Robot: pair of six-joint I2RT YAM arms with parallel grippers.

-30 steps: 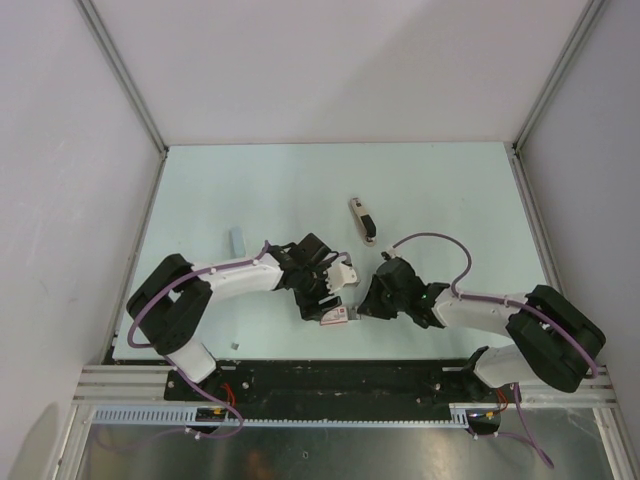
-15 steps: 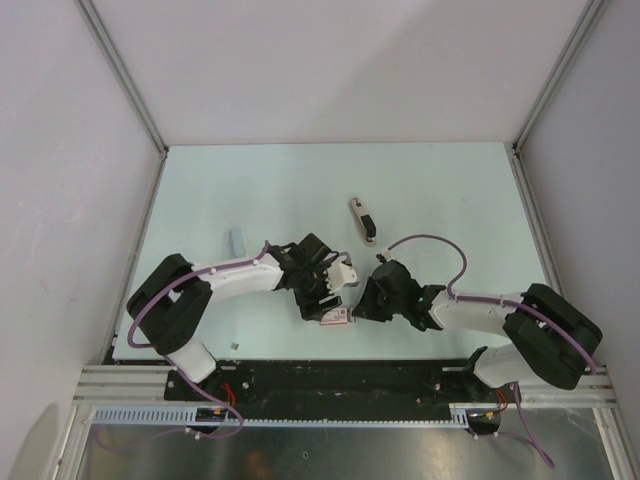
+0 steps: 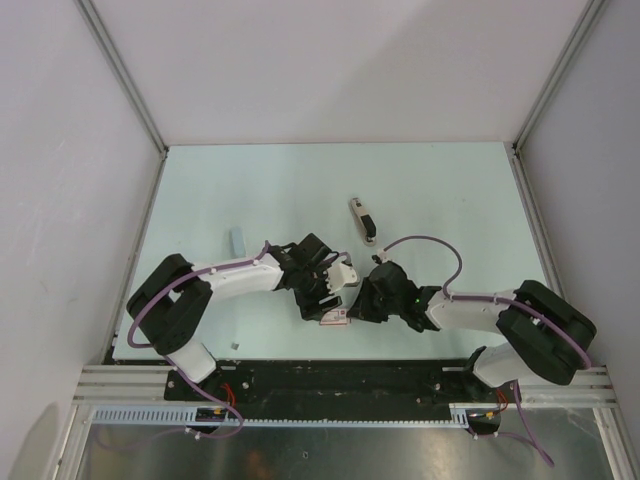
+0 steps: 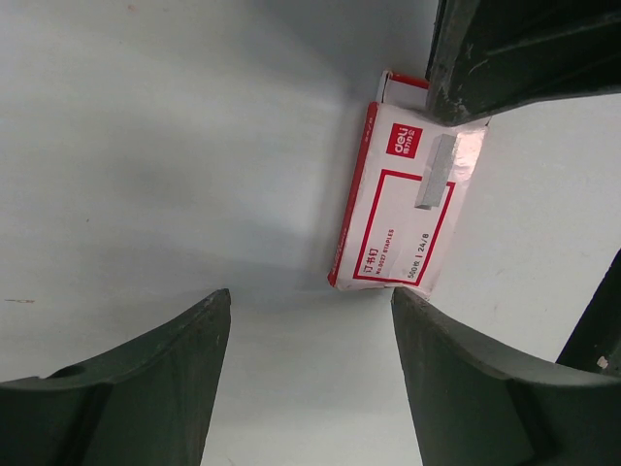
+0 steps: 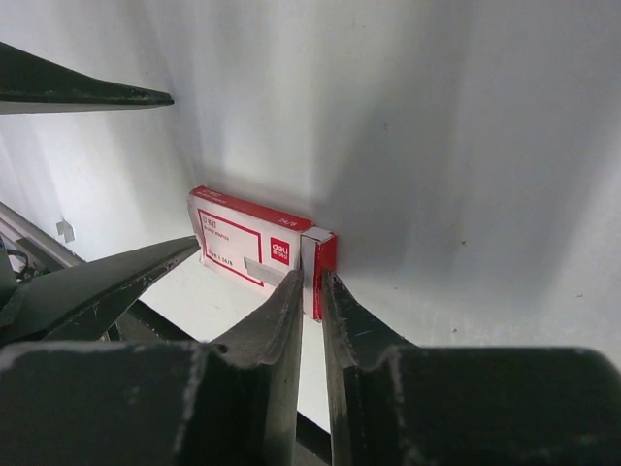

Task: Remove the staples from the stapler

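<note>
Right claw [image 5: 312, 285] edged left, clenched on box [image 4: 398, 209] | left claw [image 4: 310, 303] released | stapler [image 3: 362, 220] well beyond

Red-and-white staple box [image 4: 403, 209] flat on the pale table [image 3: 450, 200], small blue block [image 3: 237, 240] well apart

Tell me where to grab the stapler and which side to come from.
Take the stapler across its narrow width near mid-length, coming straight down. It lies flat and alone on the table, long axis running roughly near to far, so both long sides are clear. The open left pincer looks freer; the right pincer is closed on the staple box.
</note>
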